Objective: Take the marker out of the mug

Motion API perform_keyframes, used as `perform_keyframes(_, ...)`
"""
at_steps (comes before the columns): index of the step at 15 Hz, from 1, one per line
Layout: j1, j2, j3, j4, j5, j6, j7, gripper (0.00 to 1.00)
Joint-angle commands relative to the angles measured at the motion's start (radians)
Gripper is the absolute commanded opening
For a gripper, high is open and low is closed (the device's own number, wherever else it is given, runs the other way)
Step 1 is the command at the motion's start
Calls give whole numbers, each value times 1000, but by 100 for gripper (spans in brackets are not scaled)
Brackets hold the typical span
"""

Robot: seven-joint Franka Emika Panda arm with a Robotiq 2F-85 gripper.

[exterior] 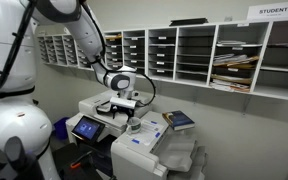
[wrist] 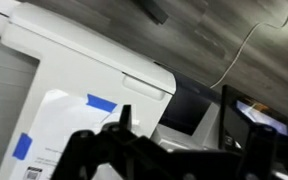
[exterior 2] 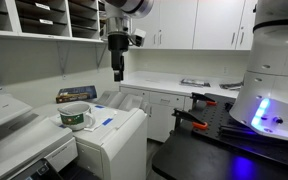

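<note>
The mug (exterior 2: 76, 117) stands in the lower left of an exterior view, on the bench (exterior 2: 122, 122), which here is the flat white top of the office printer (exterior 2: 112, 152). Something dark shows inside the mug, but the marker is too small to make out in any view. A book (exterior 2: 74, 94) lies just behind the mug, near the wall.

The fingers (exterior 2: 117, 72) hang in the upper middle of that frame, pointing down, well above the bench and to the right of the mug. They carry nothing. They are spread wide, though from this side they show only as one narrow dark column. The wrist view shows the printer top with strips of blue tape (wrist: 101, 102), and no mug.

The step in hand looks like the approach, with the grasp not yet begun. To do it well, bring the wrist sideways until the mug sits centred in the wrist view, and only then descend. Set the fingers just wide enough to straddle the marker while clearing the rim. Come straight down, grip high on the marker and lift vertically, since the light mug could tip or be dragged along.
</note>
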Motion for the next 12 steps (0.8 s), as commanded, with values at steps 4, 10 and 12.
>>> perform_keyframes(4, -51, 289, 93, 264, -215, 24, -105, 100)
perform_keyframes(10, -103, 471, 174, 464, -306, 11, -195, 100)
perform_keyframes(12, -101, 517, 191, 515, -322, 10, -216, 100)
